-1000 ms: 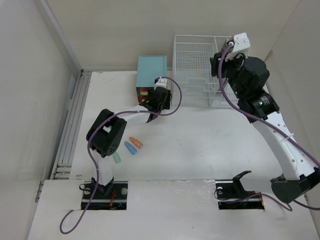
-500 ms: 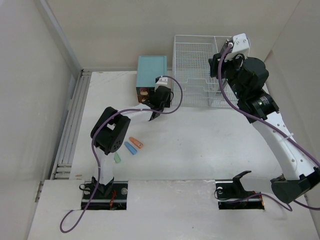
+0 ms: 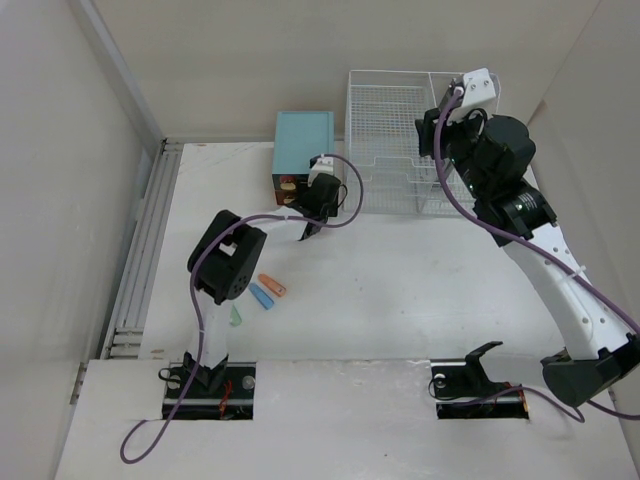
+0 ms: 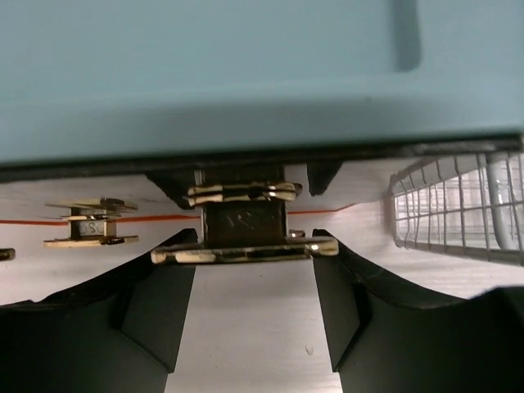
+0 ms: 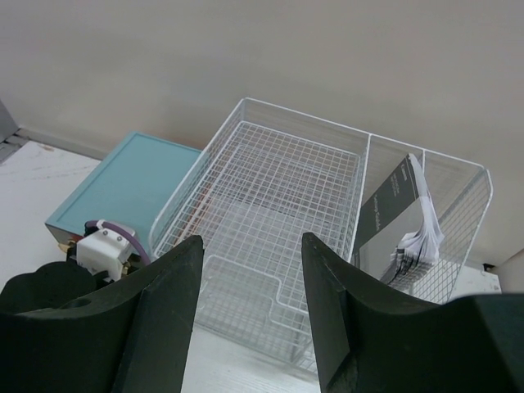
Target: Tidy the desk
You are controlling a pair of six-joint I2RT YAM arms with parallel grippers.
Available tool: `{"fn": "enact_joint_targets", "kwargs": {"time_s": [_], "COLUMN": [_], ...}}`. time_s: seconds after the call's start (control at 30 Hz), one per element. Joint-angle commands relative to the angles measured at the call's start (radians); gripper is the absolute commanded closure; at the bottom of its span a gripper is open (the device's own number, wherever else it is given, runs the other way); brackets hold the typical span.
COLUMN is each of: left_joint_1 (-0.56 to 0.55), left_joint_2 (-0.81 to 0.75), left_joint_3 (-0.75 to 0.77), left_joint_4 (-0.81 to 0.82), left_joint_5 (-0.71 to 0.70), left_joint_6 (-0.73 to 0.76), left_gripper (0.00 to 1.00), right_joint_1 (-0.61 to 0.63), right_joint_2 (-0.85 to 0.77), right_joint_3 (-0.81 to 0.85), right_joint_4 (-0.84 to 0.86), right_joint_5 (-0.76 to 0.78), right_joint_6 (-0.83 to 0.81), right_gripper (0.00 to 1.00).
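The white desk (image 3: 400,290) holds a teal drawer box (image 3: 304,140) at the back. Its drawer (image 3: 288,186) looks shut. My left gripper (image 3: 303,212) is at the drawer's front. In the left wrist view my left gripper (image 4: 255,237) is open, with a black binder clip with gold handles (image 4: 244,223) right at its fingertips under the teal box (image 4: 246,74). I cannot tell if the fingers touch the clip. A second clip (image 4: 90,223) lies to the left. My right gripper (image 5: 252,241) is open and empty, high above the white wire rack (image 5: 270,205).
The wire rack (image 3: 385,130) stands right of the teal box, with a booklet (image 5: 401,221) in its right compartment. Orange (image 3: 272,286), blue (image 3: 261,296) and green (image 3: 234,315) marker-like pieces lie by the left arm. Silver rails (image 3: 145,250) run along the left edge.
My left arm's elbow has swung right and the left gripper has edged closer to the drawer. The right arm has barely moved.
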Motion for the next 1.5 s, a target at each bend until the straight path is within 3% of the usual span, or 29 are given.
{"fn": "enact_joint_targets", "kwargs": {"time_s": [0.0, 0.53, 0.6, 0.8, 1.1, 1.47], "left_joint_1": [0.009, 0.018, 0.018, 0.018, 0.009, -0.061], "left_joint_2": [0.004, 0.051, 0.051, 0.051, -0.019, -0.169], "left_joint_3": [0.055, 0.123, 0.132, 0.132, 0.014, -0.214], "left_joint_4": [0.003, -0.04, -0.04, -0.04, -0.017, 0.05], "left_joint_5": [-0.026, -0.044, -0.044, -0.035, -0.006, -0.029], "left_joint_6": [0.007, -0.03, -0.03, -0.03, -0.059, -0.113], "left_gripper": [0.45, 0.46, 0.48, 0.67, 0.8, 0.8], "right_joint_1": [-0.004, -0.004, -0.004, -0.004, -0.004, -0.004], "right_joint_2": [-0.022, -0.031, -0.031, -0.031, -0.031, -0.04], "right_joint_3": [0.004, -0.006, -0.006, -0.006, -0.006, -0.006], "right_joint_4": [0.031, 0.031, 0.031, 0.031, 0.031, 0.031], "right_joint_5": [-0.026, -0.035, -0.035, -0.035, -0.035, -0.044], "right_joint_6": [0.014, 0.024, 0.024, 0.024, 0.024, 0.024], "right_gripper": [0.43, 0.42, 0.42, 0.42, 0.42, 0.42]}}
